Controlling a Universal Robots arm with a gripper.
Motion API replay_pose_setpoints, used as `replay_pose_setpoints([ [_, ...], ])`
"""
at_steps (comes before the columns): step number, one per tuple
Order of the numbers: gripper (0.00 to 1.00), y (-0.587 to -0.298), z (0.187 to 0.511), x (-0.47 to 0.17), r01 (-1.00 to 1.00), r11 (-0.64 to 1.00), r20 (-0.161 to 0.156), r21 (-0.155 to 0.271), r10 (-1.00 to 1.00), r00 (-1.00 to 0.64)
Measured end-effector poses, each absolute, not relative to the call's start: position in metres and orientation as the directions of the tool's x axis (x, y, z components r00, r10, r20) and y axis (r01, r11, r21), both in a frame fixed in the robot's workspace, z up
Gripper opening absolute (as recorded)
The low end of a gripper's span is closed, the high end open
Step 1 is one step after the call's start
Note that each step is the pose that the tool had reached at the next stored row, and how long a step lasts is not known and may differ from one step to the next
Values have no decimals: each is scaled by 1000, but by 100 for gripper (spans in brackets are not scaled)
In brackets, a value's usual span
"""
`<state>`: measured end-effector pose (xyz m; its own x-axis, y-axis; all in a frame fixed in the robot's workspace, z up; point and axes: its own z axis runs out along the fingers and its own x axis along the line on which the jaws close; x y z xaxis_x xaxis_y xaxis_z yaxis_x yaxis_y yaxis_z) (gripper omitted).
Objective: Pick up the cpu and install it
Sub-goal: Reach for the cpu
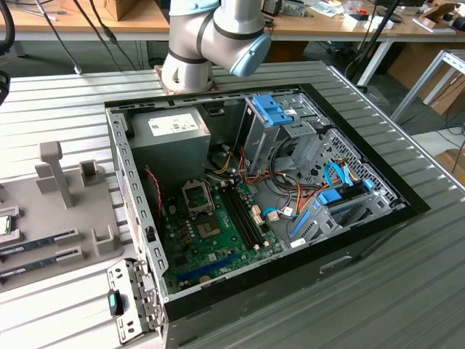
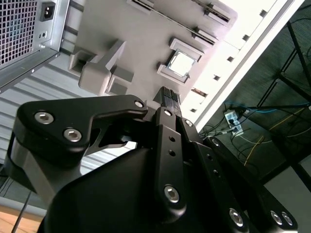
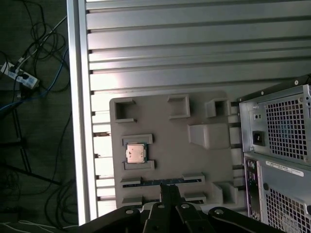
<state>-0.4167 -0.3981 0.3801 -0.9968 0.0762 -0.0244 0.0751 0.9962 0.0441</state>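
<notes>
The cpu (image 3: pixel 135 153) is a small square chip with a silver top. It lies flat in a holder on the grey fixture tray (image 3: pixel 165 126), and in the second wrist view the cpu (image 2: pixel 182 63) lies beyond my fingertips. In the exterior view the cpu (image 1: pixel 4 226) is cut off at the left edge. My black gripper (image 2: pixel 168 95) hangs well above the tray, shut and holding nothing, off to one side of the chip. In the first wrist view the gripper (image 3: pixel 168 188) is over the tray's long slots. The motherboard socket (image 1: pixel 197 195) in the open case is bare.
The open computer case (image 1: pixel 363 225) lies on the ribbed metal table (image 1: pixel 407 291), with cables, drive cages and a power supply (image 1: pixel 171 134) inside. Memory sticks (image 1: pixel 40 243) rest in the tray's slots. Upright grey posts (image 1: pixel 54 171) rise from the tray. The table edge (image 3: pixel 77 121) drops to a cabled floor.
</notes>
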Motion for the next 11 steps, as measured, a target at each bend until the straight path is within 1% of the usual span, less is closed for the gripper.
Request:
replay_pose_setpoints([
  [11, 11, -398, 379, -419, 75, 996, -25, 44, 76, -997],
])
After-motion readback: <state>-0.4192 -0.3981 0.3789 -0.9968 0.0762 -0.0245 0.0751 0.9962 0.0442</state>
